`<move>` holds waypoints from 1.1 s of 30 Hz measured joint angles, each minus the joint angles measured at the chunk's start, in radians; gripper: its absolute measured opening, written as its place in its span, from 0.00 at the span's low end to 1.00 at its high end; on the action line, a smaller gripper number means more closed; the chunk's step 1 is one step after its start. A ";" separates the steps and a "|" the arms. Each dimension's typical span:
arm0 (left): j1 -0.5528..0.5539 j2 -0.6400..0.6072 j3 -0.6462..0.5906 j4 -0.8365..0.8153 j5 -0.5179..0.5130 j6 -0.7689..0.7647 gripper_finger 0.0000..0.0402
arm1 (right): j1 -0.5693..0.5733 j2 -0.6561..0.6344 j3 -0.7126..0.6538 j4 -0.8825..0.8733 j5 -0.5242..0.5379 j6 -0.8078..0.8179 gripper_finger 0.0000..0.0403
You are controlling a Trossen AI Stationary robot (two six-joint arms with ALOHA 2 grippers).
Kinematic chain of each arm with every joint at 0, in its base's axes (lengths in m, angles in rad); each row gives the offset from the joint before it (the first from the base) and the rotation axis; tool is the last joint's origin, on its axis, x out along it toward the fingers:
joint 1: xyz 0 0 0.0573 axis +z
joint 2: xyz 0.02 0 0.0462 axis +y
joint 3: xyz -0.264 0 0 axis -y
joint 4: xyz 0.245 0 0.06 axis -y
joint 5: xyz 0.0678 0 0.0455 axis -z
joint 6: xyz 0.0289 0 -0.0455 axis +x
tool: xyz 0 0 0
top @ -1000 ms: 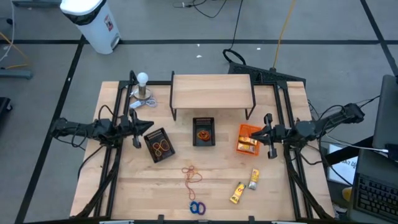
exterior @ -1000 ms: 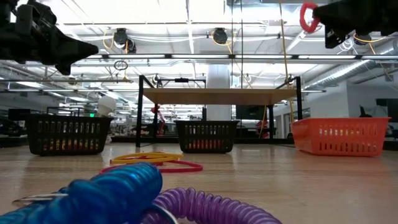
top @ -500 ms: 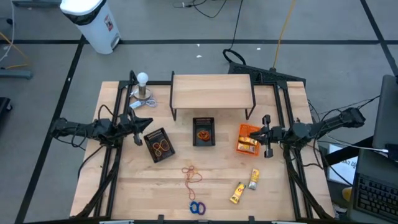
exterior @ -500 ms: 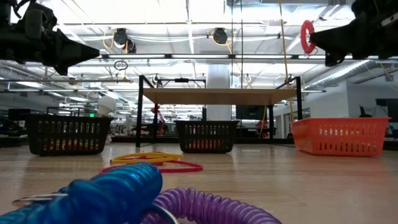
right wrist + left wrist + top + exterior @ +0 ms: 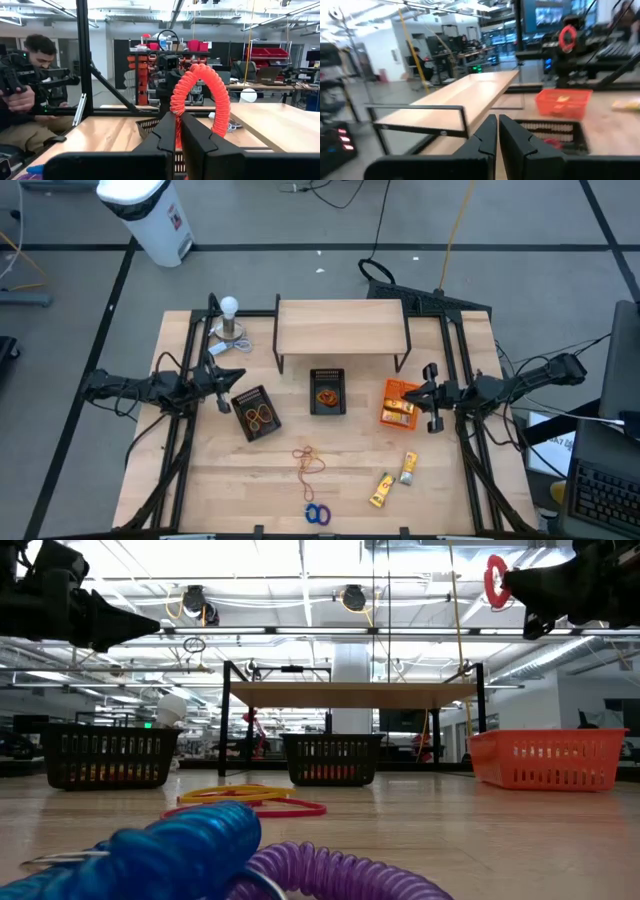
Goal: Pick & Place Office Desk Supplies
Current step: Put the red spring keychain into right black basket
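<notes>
My right gripper (image 5: 407,392) hovers above the orange bin (image 5: 398,408), shut on a red coil ring (image 5: 202,95), which also shows high in the low view (image 5: 495,580). My left gripper (image 5: 243,378) is shut with nothing in it, level above the table beside a black mesh bin (image 5: 256,413). Its fingers (image 5: 490,131) point toward the wooden shelf. On the table lie thin rubber bands (image 5: 310,462), a blue and a purple coil ring (image 5: 317,514) and two yellow packets (image 5: 382,490). My right gripper pinches the red coil ring at its lower part (image 5: 175,107) between its two fingers. The fingers reach about level from the table's right side. The ring stands upright above the fingertips, lifted clear over the orange bin.
A second black mesh bin (image 5: 327,392) with orange items sits mid-table. A wooden shelf (image 5: 340,328) stands at the far side, a white bulb on a metal base (image 5: 230,320) at the far left. A person (image 5: 35,85) sits beyond the table.
My right gripper has sunk a little above the orange bin and drawn slightly toward the table's left, keeping the red coil ring upright in its hold. My left gripper has rolled a little about its own pointing line and stayed in place.
</notes>
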 joint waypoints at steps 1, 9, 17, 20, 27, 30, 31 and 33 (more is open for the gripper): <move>0.001 0.000 0.000 -0.007 -0.013 0.025 0.05 | 0.000 -0.001 0.000 0.001 0.000 0.005 0.01; 0.000 0.031 0.002 -0.047 0.102 0.073 0.05 | 0.000 0.000 -0.001 -0.010 0.003 0.082 0.01; 0.000 0.048 0.001 -0.038 0.140 -0.005 0.05 | 0.000 0.019 -0.002 -0.008 0.102 0.170 0.01; 0.000 0.048 0.001 -0.031 0.140 0.006 0.05 | 0.000 0.049 0.024 -0.005 0.138 0.180 0.01; 0.000 0.048 0.000 0.035 0.114 0.058 0.05 | 0.000 0.206 0.233 -0.157 0.161 0.180 0.01; 0.000 0.049 0.000 0.073 0.114 0.058 0.05 | -0.001 0.313 0.354 -0.263 0.166 0.182 0.01; 0.000 0.048 0.000 0.083 0.113 0.058 0.05 | -0.005 0.351 0.391 -0.295 0.163 0.182 0.01; 0.000 0.048 0.000 0.087 0.114 0.055 0.05 | -0.015 0.426 0.477 -0.345 0.159 0.186 0.01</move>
